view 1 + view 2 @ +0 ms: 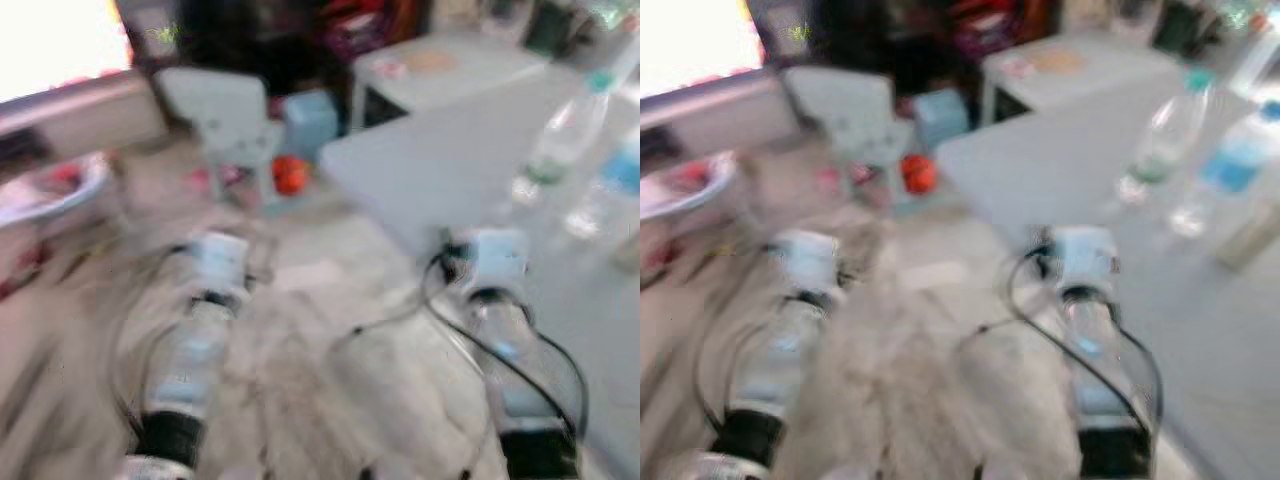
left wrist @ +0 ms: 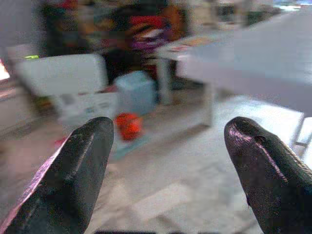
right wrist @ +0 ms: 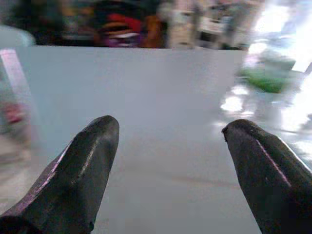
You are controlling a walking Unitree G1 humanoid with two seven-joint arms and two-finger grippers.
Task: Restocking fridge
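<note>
The head views are blurred. A grey table stands at the right, with a clear plastic bottle and a blue-labelled bottle on its far right part. My left arm reaches over the floor. My right arm reaches over the table's near corner. In the left wrist view my left gripper is open, with nothing between its fingers, facing the floor and an orange object. My right gripper is open over the bare table top, with a blurred green-labelled bottle ahead.
A white chair, a light blue bin and an orange object sit on the floor ahead. A second pale table stands behind. A round white tray lies at the left.
</note>
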